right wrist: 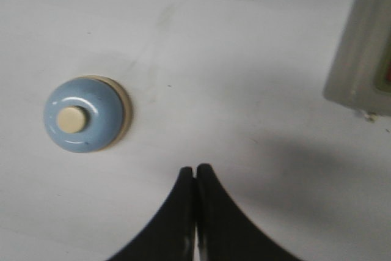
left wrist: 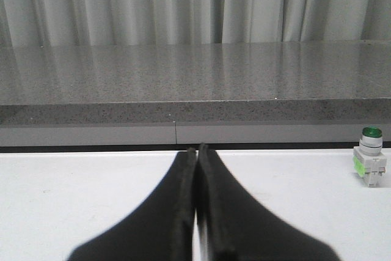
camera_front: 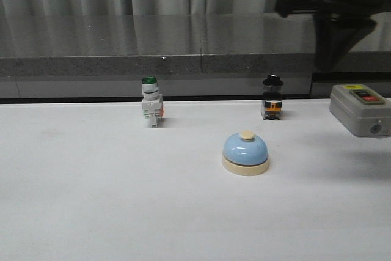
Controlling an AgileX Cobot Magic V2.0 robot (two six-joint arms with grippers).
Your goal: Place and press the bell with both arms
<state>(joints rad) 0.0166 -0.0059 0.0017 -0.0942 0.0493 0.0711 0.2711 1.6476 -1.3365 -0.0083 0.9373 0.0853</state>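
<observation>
Left gripper [left wrist: 196, 151]: fingers pressed together, holding nothing, raised above the white bench [left wrist: 73, 194].
Right gripper [right wrist: 195, 169]: fingers pressed together, holding nothing, raised above the bench and apart from the bell [right wrist: 84, 114].
Right arm [camera_front: 339, 13]: dark, at upper right in the front view.
Bell: upright on the bench, light-blue dome on cream base, cream button up.
Green-capped switch [camera_front: 151, 109]: behind and left of the bell, well apart.
Black-capped switch [camera_front: 272, 98]: behind and slightly right of the bell.
Grey button box [camera_front: 361, 109]: right of the bell, well apart.

Bell [camera_front: 245, 153] unobstructed all round; grey box [camera_front: 360, 109] well right.
</observation>
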